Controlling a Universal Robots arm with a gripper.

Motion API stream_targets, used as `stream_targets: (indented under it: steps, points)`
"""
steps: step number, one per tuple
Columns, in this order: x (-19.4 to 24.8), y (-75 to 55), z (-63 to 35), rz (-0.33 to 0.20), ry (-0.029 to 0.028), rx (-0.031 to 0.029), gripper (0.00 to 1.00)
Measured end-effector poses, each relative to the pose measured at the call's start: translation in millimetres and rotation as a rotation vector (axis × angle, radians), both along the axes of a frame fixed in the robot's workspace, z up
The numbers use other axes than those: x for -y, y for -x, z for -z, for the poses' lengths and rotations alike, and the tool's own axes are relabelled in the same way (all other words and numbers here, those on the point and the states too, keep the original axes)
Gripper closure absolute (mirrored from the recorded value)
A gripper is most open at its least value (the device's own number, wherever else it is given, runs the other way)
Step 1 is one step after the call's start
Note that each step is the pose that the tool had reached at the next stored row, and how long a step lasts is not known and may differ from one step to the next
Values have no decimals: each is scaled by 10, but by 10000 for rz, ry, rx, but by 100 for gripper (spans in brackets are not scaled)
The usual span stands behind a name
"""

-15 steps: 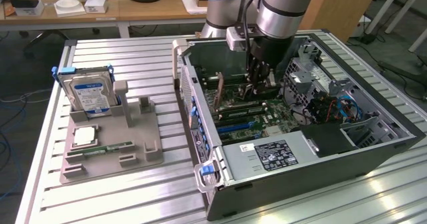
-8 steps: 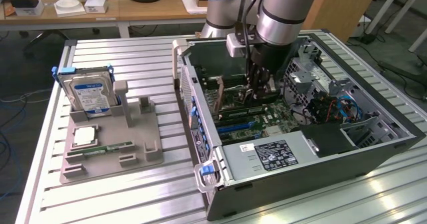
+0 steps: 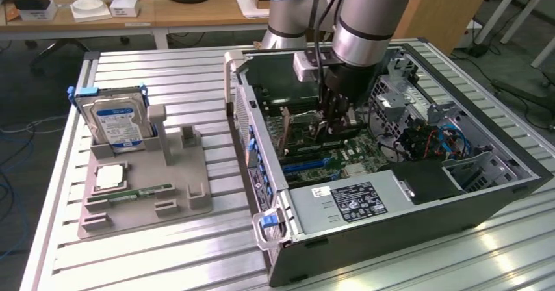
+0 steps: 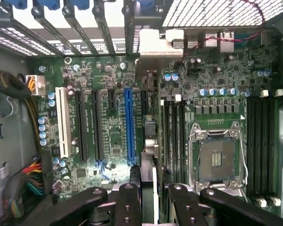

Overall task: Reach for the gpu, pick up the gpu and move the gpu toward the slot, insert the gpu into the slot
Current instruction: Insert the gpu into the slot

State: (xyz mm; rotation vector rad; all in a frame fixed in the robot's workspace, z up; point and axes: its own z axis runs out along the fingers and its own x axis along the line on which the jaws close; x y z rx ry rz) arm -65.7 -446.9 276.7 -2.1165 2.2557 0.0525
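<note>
My one gripper partly closed on the one gpu, I think, card edge-on between two fingers, over the motherboard, just beside the one blue slot, one hard drive outside the case

The case wall and drive cage (cables trailing beside it) are hemming in the fingers, which are clamping the gpu; open tabletop is lying outside.

A wooden desk (cluttered with small boxes) stands beyond the ribbed metal table on a grey floor.
</note>
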Motion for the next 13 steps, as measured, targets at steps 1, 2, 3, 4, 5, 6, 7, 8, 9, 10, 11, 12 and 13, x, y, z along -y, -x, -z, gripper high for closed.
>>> stream_targets:
  steps: [1, 2, 3, 4, 5, 6, 7, 8, 9, 10, 11, 12, 13]
  points:
    - [8, 0, 14, -1, 3, -1, 73]
    - [21, 0, 16, -1, 3, -1, 73]
    - [36, 0, 17, 1, 5, 0, 73]
    - [47, 1, 19, 0, 5, 0, 73]
    - [60, 1, 21, 0, 7, -1, 73]
    - [73, 2, 22, 0, 9, -2, 73]
    - [79, 10, 25, 1, 10, -1, 73]
    - [88, 42, 33, 0, 10, 0, 73]
    - [90, 58, 39, -1, 8, 1, 73]
    - [90, 68, 47, 0, 13, 0, 73]
    - [91, 73, 53, 0, 30, -1, 73]
    - [92, 75, 60, -1, 57, -1, 73]
    - [94, 74, 68, -2, 81, -1, 73]
